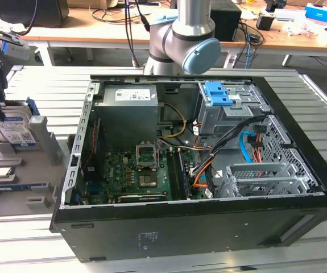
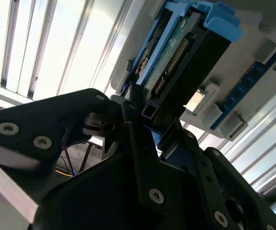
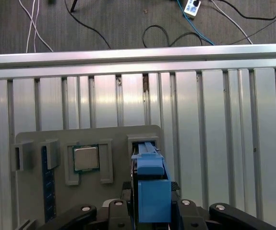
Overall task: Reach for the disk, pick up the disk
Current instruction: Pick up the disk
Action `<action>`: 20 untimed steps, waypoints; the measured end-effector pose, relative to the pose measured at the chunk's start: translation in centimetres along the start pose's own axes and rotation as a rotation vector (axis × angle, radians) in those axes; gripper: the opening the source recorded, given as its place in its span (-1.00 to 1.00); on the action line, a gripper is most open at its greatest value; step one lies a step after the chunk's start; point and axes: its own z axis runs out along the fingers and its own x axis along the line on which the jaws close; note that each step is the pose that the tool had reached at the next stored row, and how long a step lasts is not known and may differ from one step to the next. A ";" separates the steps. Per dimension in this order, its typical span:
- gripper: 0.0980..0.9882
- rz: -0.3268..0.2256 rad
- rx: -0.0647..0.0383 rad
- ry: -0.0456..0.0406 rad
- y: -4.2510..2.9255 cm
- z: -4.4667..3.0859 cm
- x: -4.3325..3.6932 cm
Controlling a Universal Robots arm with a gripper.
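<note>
Blue-railed and silver-grey, upright on edge in a slot of the grey holder [image 1: 45, 142] at the exterior view's left: the disk [image 1: 16, 129], white-and-blue label showing, well apart from the open black case [image 1: 197, 227]. Clamped on that disk from above, the black end effector [image 2: 152, 112], one finger against the circuit-board face and the other against the opposite face, as seen in the second wrist view. Same grip in the first wrist view, the disk [image 3: 150, 158] pinched between the fingers, its far end inside the holder's slot. Just beside that slot, in a pocket of the holder [image 3: 118, 134], a square metal chip [image 3: 86, 159]; farther along, a thin blue strip [image 3: 45, 184] on its edge. Under holder and case, a slatted aluminium tabletop [image 3: 214, 120]. Behind the case, the arm [image 1: 186, 40], grey with a pale blue cap.
</note>
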 end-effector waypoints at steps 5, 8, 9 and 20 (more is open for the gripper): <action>-0.39 0.000 0.000 -0.0002 0.00 -0.06 0.00; -0.39 0.000 0.000 0.0000 0.01 -0.32 -0.01; -0.39 0.000 0.000 0.0000 0.02 -0.37 -0.01; -0.39 0.000 0.000 0.0000 0.04 -1.83 -0.07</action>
